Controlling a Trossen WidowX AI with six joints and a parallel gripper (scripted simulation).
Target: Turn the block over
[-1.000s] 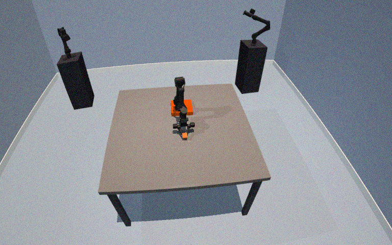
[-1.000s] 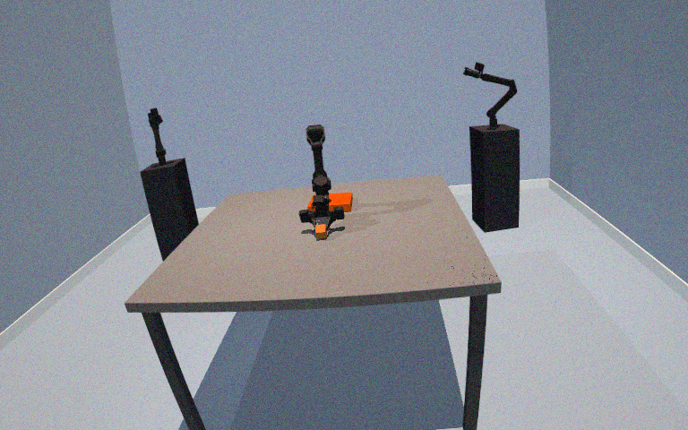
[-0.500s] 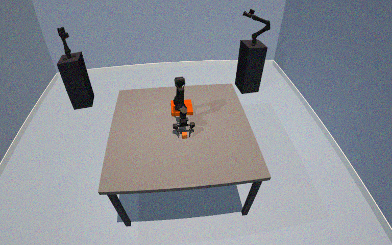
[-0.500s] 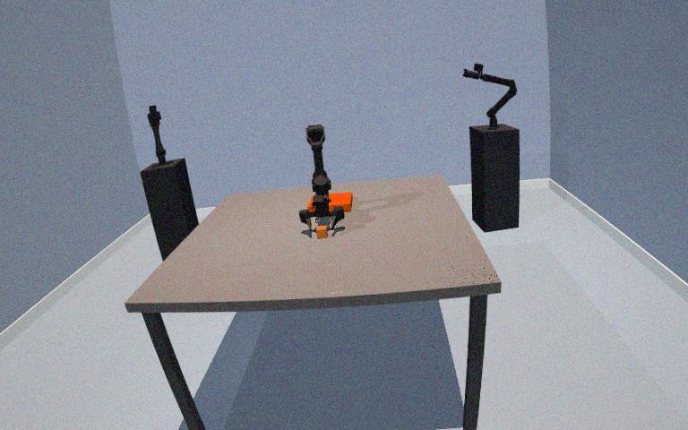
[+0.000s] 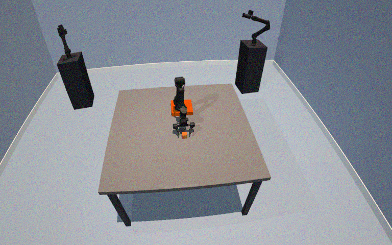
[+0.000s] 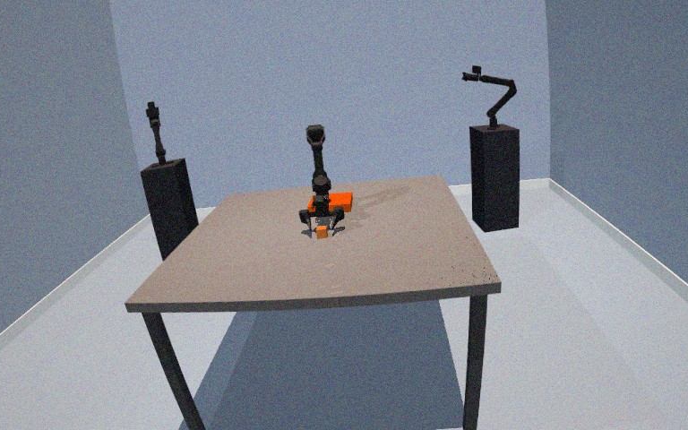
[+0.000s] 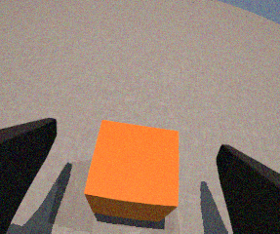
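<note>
The orange block (image 5: 184,135) (image 6: 322,232) (image 7: 136,163) sits on the table (image 5: 146,167) (image 6: 230,277) (image 7: 130,58), in front of the arm, and looks flat and level. In the wrist view its plain bright orange top and a darker near side show. No mark shows on the visible faces; its underside is hidden. My gripper (image 5: 184,137) (image 6: 321,235) (image 7: 139,140) is open and points down around the block. One finger stands on each side of it, with a gap to the block on both sides.
A larger orange slab (image 5: 189,104) (image 6: 343,202) lies at the arm's base, behind the block. Two dark pedestals, the left one (image 5: 78,81) (image 6: 172,212) and the right one (image 5: 250,66) (image 6: 495,181), stand beyond the table and each carry another arm.
</note>
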